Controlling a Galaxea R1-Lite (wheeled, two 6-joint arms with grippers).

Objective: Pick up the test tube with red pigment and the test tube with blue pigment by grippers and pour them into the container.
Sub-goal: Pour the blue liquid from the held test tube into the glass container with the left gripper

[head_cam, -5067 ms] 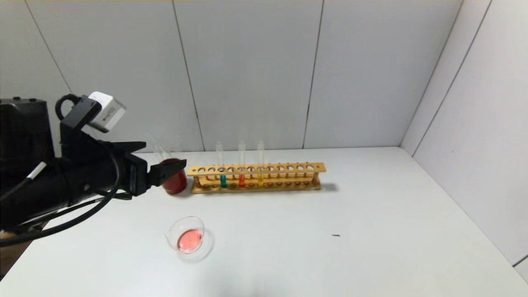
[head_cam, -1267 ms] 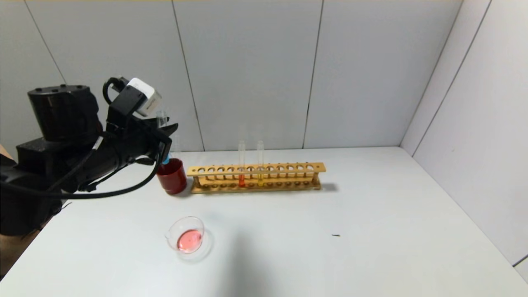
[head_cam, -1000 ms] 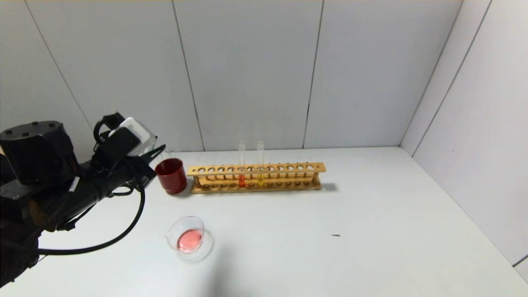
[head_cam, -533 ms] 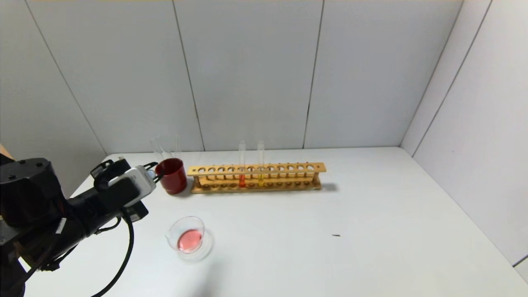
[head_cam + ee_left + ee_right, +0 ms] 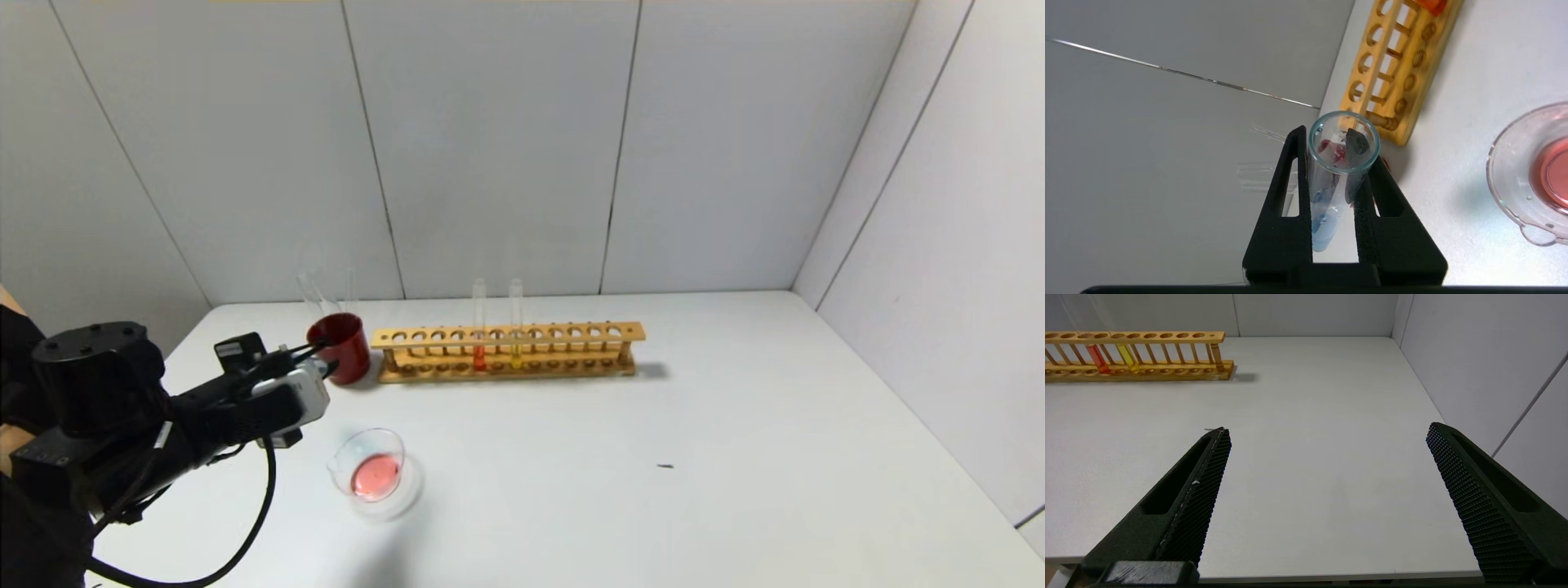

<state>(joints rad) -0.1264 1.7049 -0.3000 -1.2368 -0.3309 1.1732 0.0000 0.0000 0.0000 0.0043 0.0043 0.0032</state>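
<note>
My left gripper (image 5: 325, 362) is shut on the test tube with blue pigment (image 5: 1327, 196) and holds it tilted near level, just left of and above the container (image 5: 371, 472). The blue liquid sits at the tube's closed end, between the fingers. The container, a low glass dish holding pink liquid, also shows in the left wrist view (image 5: 1506, 179). A tube with a little orange-red liquid shows. Two clear tubes (image 5: 314, 296) lean in the dark red cup (image 5: 341, 349). My right gripper (image 5: 1327, 433) is open and empty over the table's front right.
The wooden rack (image 5: 506, 351) stands behind the dish and holds the red-orange tube (image 5: 478, 325) and a yellow tube (image 5: 516, 322). The rack's end shows in the left wrist view (image 5: 1396, 69). The walls close in behind and to the right.
The blue tube has left the rack and is in my left gripper. Over the last second the left arm came down from beside the red cup and turned the tube towards level near the dish.
</note>
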